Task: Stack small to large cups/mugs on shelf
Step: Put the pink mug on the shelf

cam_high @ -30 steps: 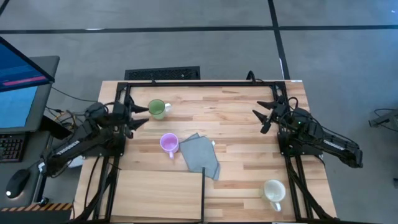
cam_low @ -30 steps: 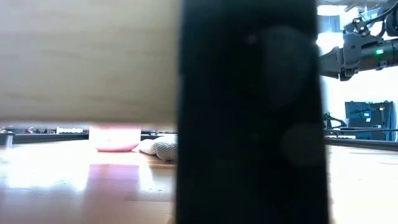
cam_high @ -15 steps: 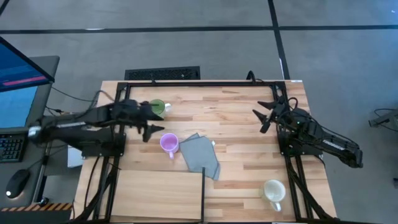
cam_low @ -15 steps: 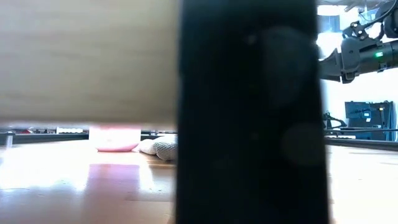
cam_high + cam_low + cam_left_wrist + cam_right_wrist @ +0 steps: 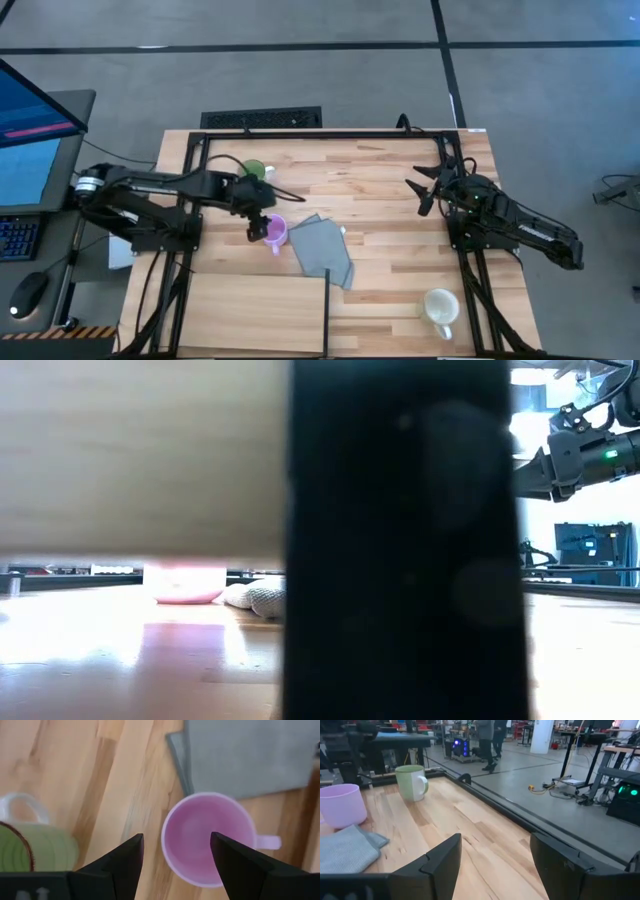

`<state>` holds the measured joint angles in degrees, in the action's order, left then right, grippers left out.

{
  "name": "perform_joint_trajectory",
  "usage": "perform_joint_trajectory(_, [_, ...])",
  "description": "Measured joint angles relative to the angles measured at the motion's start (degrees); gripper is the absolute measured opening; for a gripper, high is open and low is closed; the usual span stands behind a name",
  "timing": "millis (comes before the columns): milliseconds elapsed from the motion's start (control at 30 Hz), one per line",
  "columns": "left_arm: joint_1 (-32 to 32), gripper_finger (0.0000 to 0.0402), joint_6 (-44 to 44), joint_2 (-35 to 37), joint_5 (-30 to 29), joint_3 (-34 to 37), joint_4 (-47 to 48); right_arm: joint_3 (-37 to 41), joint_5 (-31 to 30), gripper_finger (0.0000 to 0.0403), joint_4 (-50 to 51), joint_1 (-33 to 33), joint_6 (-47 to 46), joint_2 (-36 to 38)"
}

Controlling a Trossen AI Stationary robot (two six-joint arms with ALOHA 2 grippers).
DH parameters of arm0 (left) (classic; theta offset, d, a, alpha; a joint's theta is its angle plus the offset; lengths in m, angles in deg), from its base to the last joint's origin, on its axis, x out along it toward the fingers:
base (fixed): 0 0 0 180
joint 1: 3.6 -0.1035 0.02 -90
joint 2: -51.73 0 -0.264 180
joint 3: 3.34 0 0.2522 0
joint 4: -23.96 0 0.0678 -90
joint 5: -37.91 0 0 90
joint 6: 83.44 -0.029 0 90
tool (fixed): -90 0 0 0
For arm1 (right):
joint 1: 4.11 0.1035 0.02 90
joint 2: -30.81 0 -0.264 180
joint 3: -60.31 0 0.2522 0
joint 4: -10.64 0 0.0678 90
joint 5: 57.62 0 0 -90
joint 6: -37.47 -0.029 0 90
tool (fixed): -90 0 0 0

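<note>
Step in hand: the purple mug [image 5: 273, 231] is judged to be the smallest and the one being approached for pickup; nothing is held yet.
Left end effector [image 5: 258, 212]: it is poised directly above the purple mug, with the fingers spread fairly wide; in the left wrist view the two dark fingers [image 5: 123, 861] are seen straddling one side of the rim, with the mug's open mouth [image 5: 208, 836] between and beyond them.
Right end effector [image 5: 426, 190]: it is held wide apart and empty, above the right side of the counter [image 5: 400, 230], waiting.
Purple mug: it stands upright, left of the counter's middle, its handle pointed toward the near edge, touching or just beside the grey cloth [image 5: 325, 250].
Green mug [image 5: 253, 172]: it stands upright near the far-left corner, just beyond the left end effector.
Cream mug [image 5: 439, 306]: it stands near the near-right corner, well apart from the others.
Shelf [image 5: 255, 310]: the pale board lies at the near-left corner, edged by black rails; no mug is on it.
Doing it well: one finger should be lowered inside the rim and one outside, on the wall away from the handle, so that the mug is pinched without being tipped.
Care: the descent should be kept straight, since the cloth's corner lies close and could be caught or dragged.
Care: the green mug is near the arm, and a sideways sweep should be avoided.
</note>
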<state>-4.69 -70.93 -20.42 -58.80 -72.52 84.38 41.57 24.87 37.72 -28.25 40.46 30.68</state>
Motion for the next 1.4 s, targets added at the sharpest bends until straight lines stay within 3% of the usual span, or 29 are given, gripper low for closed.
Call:
perform_joint_trajectory(400, [-0.39, 0.0222, -2.14, -1.62, 0.25, -0.04, 0.69, -0.02, 0.01, 0.026, 0.09, 0.0, -0.02, 0.0])
perform_joint_trajectory(733, [-0.39, 0.0222, -2.33, -1.7, 3.96, -0.04, 0.63, -0.02, 0.0, 0.026, 0.11, 0.0, -0.02, 0.0])
perform_joint_trajectory(1133, [-0.41, 0.0222, 0.7, -1.71, -1.76, -0.04, 0.26, -0.02, 0.0, 0.026, 0.11, 0.0, -0.02, 0.0])
perform_joint_trajectory(1400, [-0.39, 0.0222, 3.69, -1.96, 0.39, -0.04, 0.35, -0.02, 0.0, 0.026, 0.12, -0.02, -0.01, 0.0])
